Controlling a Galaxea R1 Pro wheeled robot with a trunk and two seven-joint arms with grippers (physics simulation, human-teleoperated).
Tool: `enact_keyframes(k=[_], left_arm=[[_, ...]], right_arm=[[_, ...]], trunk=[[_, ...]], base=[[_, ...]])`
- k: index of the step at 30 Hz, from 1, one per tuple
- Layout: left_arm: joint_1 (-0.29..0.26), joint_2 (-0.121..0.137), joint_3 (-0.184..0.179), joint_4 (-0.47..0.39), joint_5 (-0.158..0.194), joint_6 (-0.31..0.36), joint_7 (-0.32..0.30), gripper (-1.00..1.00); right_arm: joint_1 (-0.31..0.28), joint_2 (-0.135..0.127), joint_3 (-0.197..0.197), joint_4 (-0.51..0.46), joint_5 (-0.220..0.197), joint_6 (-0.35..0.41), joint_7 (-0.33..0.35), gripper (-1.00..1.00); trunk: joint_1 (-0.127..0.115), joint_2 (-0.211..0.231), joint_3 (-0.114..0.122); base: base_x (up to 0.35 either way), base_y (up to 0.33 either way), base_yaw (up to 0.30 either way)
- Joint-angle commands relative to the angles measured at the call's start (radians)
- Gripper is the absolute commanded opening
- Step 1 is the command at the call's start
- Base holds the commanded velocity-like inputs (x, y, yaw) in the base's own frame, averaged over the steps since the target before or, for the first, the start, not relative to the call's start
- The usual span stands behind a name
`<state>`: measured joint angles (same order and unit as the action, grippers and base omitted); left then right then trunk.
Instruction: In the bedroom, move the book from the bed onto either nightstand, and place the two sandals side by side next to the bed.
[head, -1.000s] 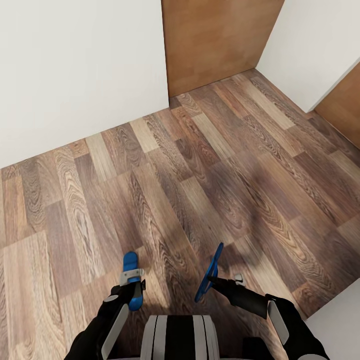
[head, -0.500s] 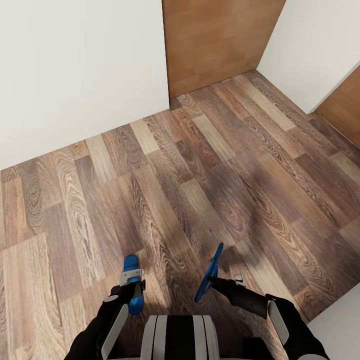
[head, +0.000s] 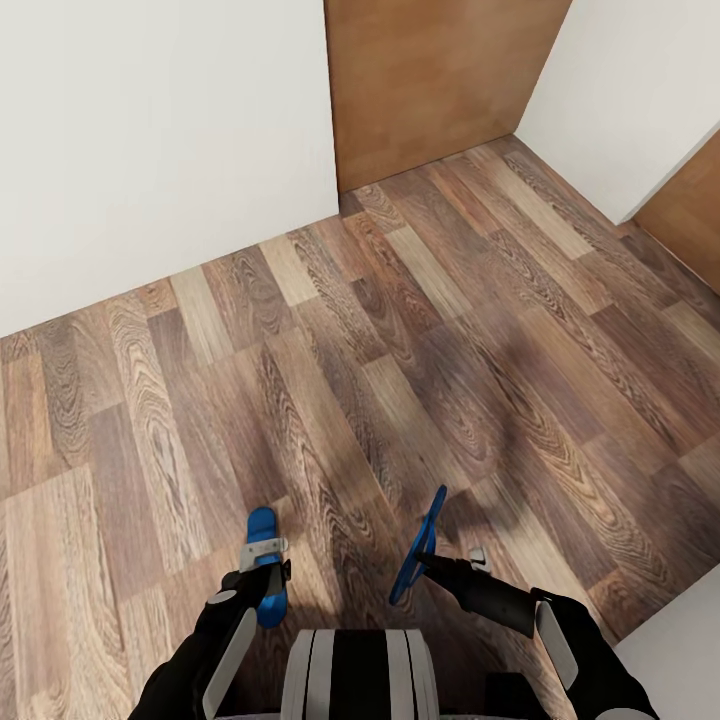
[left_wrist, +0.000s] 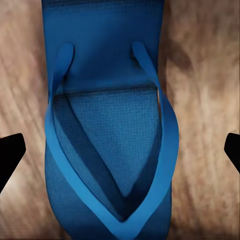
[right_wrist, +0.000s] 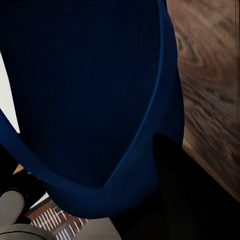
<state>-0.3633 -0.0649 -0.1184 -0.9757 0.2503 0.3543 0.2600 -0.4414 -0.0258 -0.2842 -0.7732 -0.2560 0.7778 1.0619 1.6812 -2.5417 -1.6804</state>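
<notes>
One sandal in right gripper, other on brown wood-plank floor (head: 330, 380); white walls, brown wooden door panel (head: 430, 80) ahead. Bed, nightstand, book unseen. Left end effector (head: 264, 560) open over flat bright blue flip-flop sandal (head: 262, 527), strap side up. Right end effector (head: 425, 560) clenched on second blue sandal (head: 420, 545), held edge-on. Next, likely: grasp left sandal, drive to bedside, lower pair side by side. Right wrist view crowded by sole (right_wrist: 90, 100); pinch point hard to read.

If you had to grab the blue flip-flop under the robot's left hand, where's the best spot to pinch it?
Probably across the thin sole near one end, pinching its two side edges. The left gripper is open above its sandal, which is lying flat, toe end forward on the floor. The sole is flat and thin, so fingers close easily across it; the straps look floppy and less steady.
</notes>
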Motion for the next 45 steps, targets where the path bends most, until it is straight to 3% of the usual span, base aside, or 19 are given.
enact_keyframes(k=[1, 10, 16, 24, 29, 45], left_arm=[[0.000, 0.001, -0.003, -0.001, 0.010, 0.003, 0.009, 1.00], [0.000, 0.001, -0.003, -0.001, 0.010, 0.003, 0.010, 1.00], [0.000, 0.001, -0.003, -0.001, 0.010, 0.003, 0.010, 1.00], [0.000, 0.001, -0.003, -0.001, 0.010, 0.003, 0.010, 1.00], [0.000, 0.001, -0.003, -0.001, 0.010, 0.004, 0.010, 1.00], [0.000, 0.001, -0.003, 0.000, 0.010, 0.003, 0.010, 1.00]], right_arm=[[0.000, 0.000, -0.001, 0.000, -0.004, 0.007, 0.002, -1.00], [0.000, 0.000, -0.001, 0.000, -0.004, 0.007, 0.002, -1.00], [0.000, 0.000, -0.001, 0.000, -0.004, 0.006, 0.002, -1.00], [0.000, 0.000, -0.001, 0.000, -0.005, 0.007, 0.002, -1.00], [0.000, 0.000, -0.001, 0.000, -0.005, 0.006, 0.002, -1.00], [0.000, 0.000, -0.001, 0.000, -0.005, 0.006, 0.003, -1.00]], trunk=[[0.000, 0.000, -0.004], [0.001, -0.001, -0.008], [0.003, -0.002, -0.032], [0.003, -0.002, -0.032], [0.006, -0.003, -0.051], [0.006, -0.003, -0.051]], base=[[0.000, 0.000, 0.000], [0.000, 0.000, 0.000], [0.000, 0.000, 0.000], [0.000, 0.000, 0.000], [0.000, 0.000, 0.000], [0.000, 0.000, 0.000]])
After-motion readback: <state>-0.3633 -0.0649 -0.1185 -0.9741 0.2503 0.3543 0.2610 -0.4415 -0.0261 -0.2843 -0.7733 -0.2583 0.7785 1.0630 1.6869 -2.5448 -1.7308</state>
